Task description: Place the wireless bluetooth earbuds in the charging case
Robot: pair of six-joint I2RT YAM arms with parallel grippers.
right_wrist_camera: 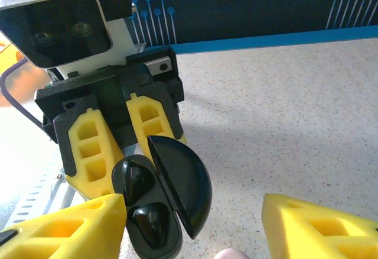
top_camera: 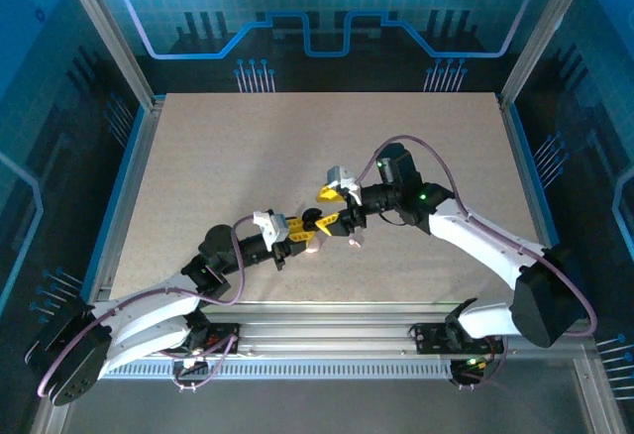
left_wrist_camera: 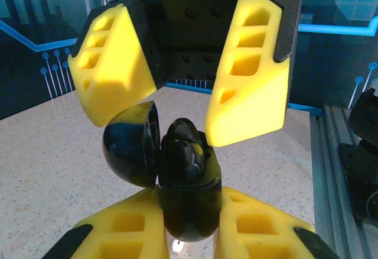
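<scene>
My left gripper is shut on the black charging case, held above the table with its lid swung open. Two black curved earbuds sit in the case's wells. My right gripper is open, its fingers spread either side of the case and touching nothing; from the left wrist its yellow pads hang just above the case. In the top view both grippers meet at mid-table. A whitish-pink object lies on the table just below them, its edge also showing as a pink piece.
The speckled beige table stretches wide behind and to both sides of the grippers. A second pale piece lies under the left gripper. A metal rail runs along the near edge, and blue panels wall the back.
</scene>
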